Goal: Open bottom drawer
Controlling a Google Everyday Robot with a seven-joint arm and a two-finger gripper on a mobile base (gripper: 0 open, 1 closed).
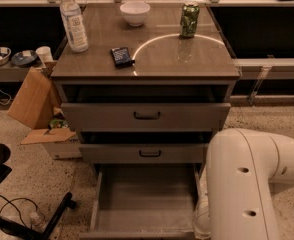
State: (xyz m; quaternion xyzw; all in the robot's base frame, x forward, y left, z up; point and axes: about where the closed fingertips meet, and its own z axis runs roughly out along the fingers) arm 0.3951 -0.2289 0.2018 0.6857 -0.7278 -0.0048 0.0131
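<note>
The bottom drawer (pixel 146 199) of the grey-brown cabinet stands pulled far out, its plain grey inside bare. Its front lies at the frame's lower edge and the handle is cut off from view. Above it the middle drawer (pixel 146 154) and the top drawer (pixel 146 116) are each pulled out a little, with dark bar handles at centre. My white arm (pixel 247 189) fills the lower right, beside the bottom drawer's right side. The gripper itself is partly in view at the bottom edge.
On the cabinet top (pixel 207 59) stand a water bottle (pixel 73 21), a white bowl (pixel 135 12), a green can (pixel 189 19) and a small dark packet (pixel 121 56). A cardboard box (pixel 36 109) sits on the floor at the left. A dark chair base (pixel 17 214) lies at lower left.
</note>
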